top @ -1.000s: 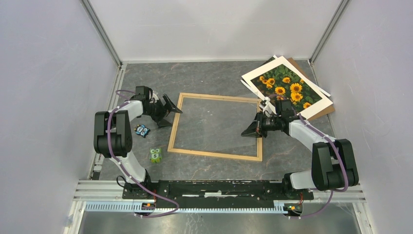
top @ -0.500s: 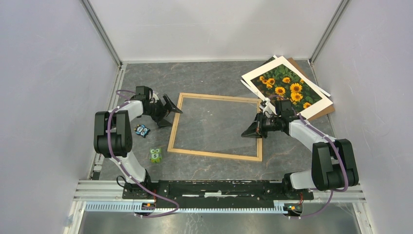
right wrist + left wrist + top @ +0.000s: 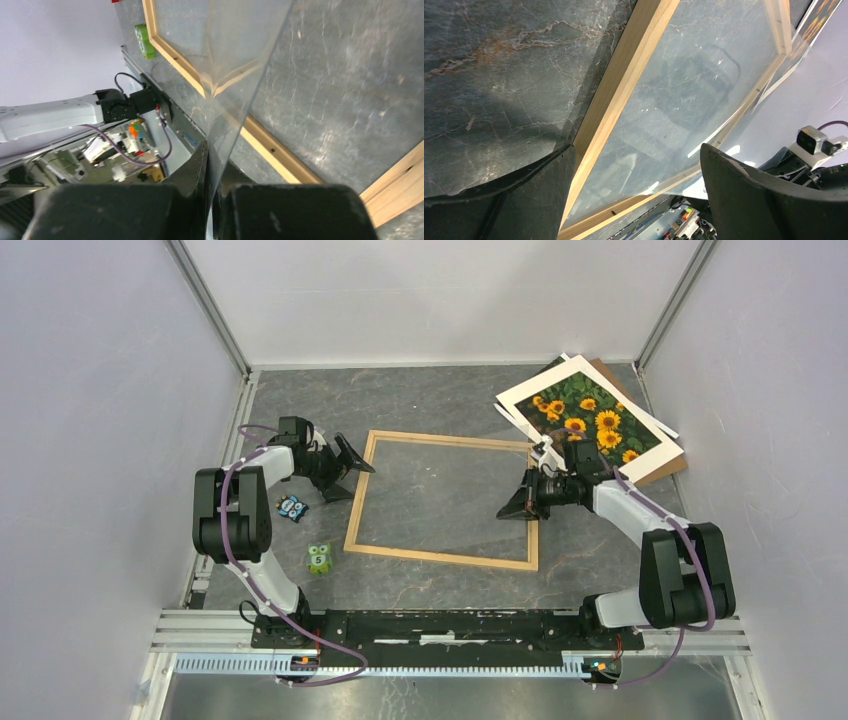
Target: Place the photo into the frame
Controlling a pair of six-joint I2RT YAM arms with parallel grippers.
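Right wrist view up close: right gripper [image 3: 214, 172] pinches tight on the edge of a clear pane [image 3: 240, 50], tilted up over the frame [image 3: 440, 558]. At the frame's left strip, left gripper [image 3: 347, 472] gapes wide, holding nothing. Beyond the frame's far right corner lies the photo [image 3: 590, 420]. Danger: that thin edge pinch could slip, dropping the pane.

The table [image 3: 440, 400] is dark grey with pale wavy lines. Plain light walls [image 3: 90, 410] stand on three sides. Shiny metal posts [image 3: 209, 308] run up the back corners.
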